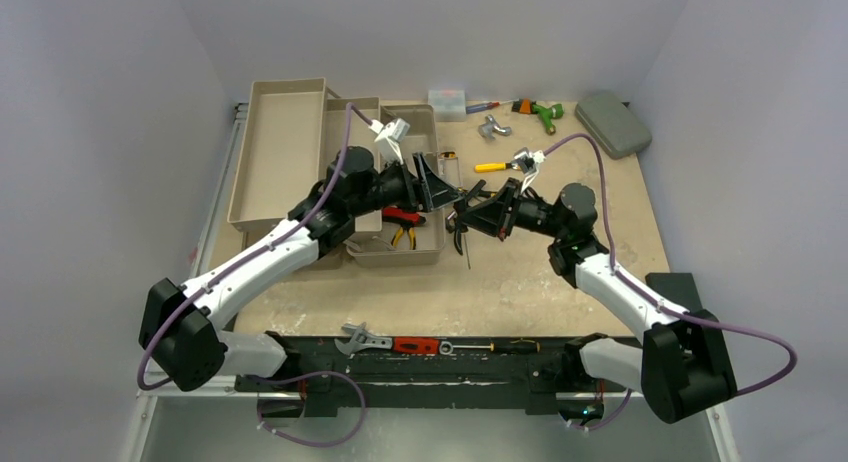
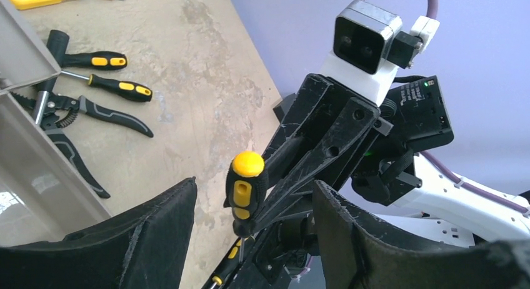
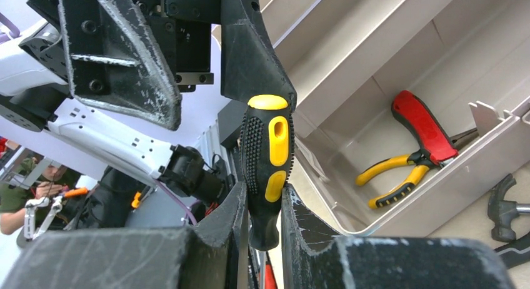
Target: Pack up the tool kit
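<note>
The right claw (image 3: 264,198) is clamped on the lower handle of a black screwdriver (image 3: 269,145) with yellow inlays and a yellow cap. The left claw (image 2: 251,198) is spread wide to either side of that cap, just beside the open tan toolbox (image 1: 283,152). Inside the toolbox lie red-handled pliers (image 3: 424,123) and yellow-handled pliers (image 3: 384,179).
</note>
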You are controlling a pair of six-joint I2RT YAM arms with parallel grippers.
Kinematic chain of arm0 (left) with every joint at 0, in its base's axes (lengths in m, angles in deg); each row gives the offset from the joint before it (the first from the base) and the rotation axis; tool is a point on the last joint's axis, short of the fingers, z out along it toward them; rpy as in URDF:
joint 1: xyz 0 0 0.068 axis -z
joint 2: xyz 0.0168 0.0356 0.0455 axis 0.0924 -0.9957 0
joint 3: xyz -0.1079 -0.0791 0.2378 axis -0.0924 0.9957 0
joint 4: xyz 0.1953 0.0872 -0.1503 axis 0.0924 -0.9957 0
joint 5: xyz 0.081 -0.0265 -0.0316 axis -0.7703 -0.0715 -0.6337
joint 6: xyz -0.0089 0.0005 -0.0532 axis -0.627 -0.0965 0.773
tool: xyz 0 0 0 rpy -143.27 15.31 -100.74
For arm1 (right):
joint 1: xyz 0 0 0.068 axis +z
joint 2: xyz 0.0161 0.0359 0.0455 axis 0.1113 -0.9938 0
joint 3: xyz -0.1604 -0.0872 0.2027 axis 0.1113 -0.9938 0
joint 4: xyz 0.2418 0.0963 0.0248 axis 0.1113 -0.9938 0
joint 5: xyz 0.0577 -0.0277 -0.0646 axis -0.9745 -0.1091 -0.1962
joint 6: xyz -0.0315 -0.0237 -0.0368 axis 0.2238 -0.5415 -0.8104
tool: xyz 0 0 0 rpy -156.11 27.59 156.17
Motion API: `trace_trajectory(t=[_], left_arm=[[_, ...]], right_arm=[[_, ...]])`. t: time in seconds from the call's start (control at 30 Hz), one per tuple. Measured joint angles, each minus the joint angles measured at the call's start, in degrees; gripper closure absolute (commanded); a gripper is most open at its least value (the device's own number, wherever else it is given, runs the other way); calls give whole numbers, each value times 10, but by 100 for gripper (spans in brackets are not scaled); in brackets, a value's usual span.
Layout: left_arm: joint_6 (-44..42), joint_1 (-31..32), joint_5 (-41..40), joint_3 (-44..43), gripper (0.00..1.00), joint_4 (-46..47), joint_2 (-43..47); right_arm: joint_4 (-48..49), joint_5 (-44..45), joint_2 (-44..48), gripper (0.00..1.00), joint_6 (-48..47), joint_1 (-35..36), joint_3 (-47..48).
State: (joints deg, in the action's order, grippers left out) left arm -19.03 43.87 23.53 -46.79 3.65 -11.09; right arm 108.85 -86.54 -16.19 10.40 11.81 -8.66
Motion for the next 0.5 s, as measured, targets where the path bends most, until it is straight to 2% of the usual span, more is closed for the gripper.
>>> trace_trajectory(t=[0.13, 0.27, 0.43, 0.5], left_arm=[[0, 13, 0, -5, 38, 7, -6], [2, 28, 1, -9, 48, 18, -21], [6, 36, -1, -9, 71, 18, -37], [9, 35, -2, -9, 86, 18, -40]], right_arm=[[1, 1, 0, 100, 5, 7, 0], [6, 1, 0, 100, 13, 14, 0], [11, 2, 0, 100, 20, 22, 5], [8, 2, 0, 100, 17, 28, 10]])
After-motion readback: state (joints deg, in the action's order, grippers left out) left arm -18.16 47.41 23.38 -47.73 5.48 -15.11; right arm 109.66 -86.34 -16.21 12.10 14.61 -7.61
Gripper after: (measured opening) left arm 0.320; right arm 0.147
